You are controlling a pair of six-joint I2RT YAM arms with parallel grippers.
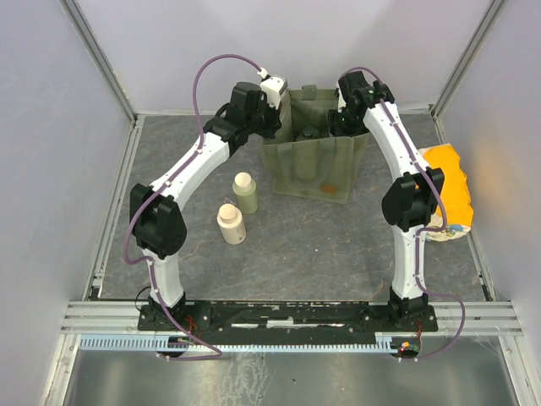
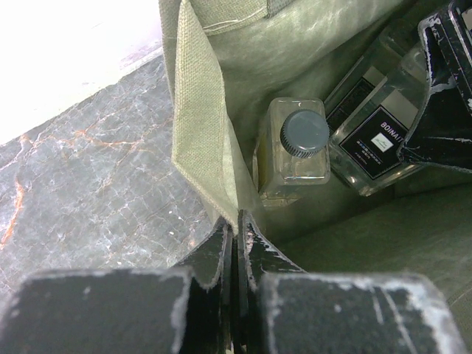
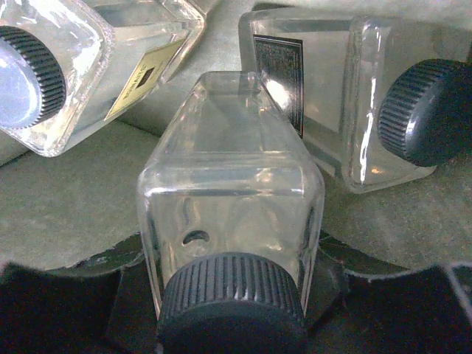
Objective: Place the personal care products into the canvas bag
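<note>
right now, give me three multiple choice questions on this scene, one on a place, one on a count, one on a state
1. Relative to the canvas bag, where are the olive-green bottle and the cream bottle?
A. inside it
B. on the table beside it
C. on the orange packet

2. How many clear bottles with dark caps are in the bag?
A. one
B. two
C. three

3. What are the left fingers doing?
A. pinching the bag's rim
B. holding the cream bottle
C. open above the table

Answers:
1 B, the top view shows both on the table, outside the bag.
2 C, the right wrist view shows three, one of them between the right fingers.
3 A, the left wrist view shows them shut on the fabric edge.
</note>
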